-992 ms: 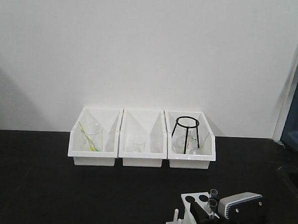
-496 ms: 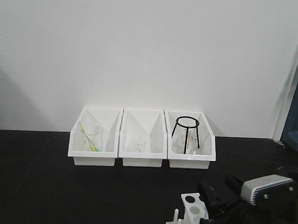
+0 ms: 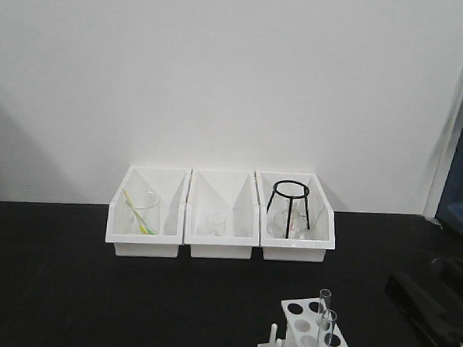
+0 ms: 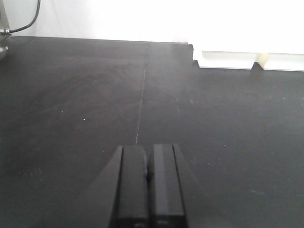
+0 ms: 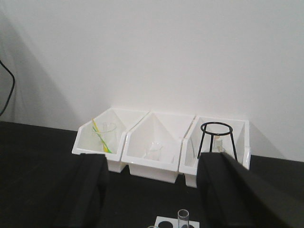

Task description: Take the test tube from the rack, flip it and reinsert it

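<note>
Two test tubes stand upright in the rack (image 3: 310, 331) at the near edge of the black table (image 3: 70, 289), side by side in holes toward its right; the nearer test tube (image 3: 329, 334) rises just in front of its twin (image 3: 324, 307), both taller than the rack. My right gripper (image 5: 152, 190) hangs above and to the right of the rack with its fingers (image 5: 88, 190) spread wide and nothing between them, the rim of one tube showing below. In the front view that arm (image 3: 430, 308) sits dark at the right edge, apart from the rack. My left gripper (image 4: 148, 187) rests low over bare table, fingers pressed together and empty. Three white bins (image 3: 221, 216) line the wall behind, the right one holding a black wire stand (image 3: 289, 208).
</note>
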`<state>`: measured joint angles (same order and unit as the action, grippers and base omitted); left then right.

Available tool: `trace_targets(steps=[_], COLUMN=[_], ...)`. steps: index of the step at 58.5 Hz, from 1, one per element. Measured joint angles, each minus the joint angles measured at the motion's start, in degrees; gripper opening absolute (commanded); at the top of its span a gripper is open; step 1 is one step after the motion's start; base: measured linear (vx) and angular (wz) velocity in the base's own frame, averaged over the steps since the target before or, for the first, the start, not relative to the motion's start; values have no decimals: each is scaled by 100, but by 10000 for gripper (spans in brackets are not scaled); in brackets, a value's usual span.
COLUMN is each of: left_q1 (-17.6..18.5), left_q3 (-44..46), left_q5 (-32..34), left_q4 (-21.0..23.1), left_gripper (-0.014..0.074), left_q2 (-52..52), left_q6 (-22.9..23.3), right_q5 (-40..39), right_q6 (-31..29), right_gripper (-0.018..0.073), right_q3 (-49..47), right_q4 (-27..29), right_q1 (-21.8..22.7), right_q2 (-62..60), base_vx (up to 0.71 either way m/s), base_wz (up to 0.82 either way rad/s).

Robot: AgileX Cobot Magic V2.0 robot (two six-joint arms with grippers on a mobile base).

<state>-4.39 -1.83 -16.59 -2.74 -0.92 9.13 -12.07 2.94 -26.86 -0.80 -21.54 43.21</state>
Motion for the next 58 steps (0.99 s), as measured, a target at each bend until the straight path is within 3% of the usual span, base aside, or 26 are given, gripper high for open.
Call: trace_targets(steps=[19,27,41,49,58], left_q1=[0,0,0,0,0], left_q3=[0,0,0,0,0], left_q5=[0,0,0,0,5], left_q4=[0,0,0,0,0], left_gripper=[-6,-6,-6,-6,-6], left_q2=[0,0,0,0,0], left_q6=[0,0,0,0,0], right_q5=[4,-24,42,370,1207], right_q6=[-113,-334,-15,1,1], right_gripper=[434,298,-15,-15,-12], right_q3=[24,288,1593,2378,2822], right_q4=[12,80,-73,-134,-203], right_q1=[0,142,1517,1761,1775], right_q2=[-315,-547,-2689,-3905,-4364], base_vx=[0,0,0,0,0], base_wz=[0,0,0,0,0])
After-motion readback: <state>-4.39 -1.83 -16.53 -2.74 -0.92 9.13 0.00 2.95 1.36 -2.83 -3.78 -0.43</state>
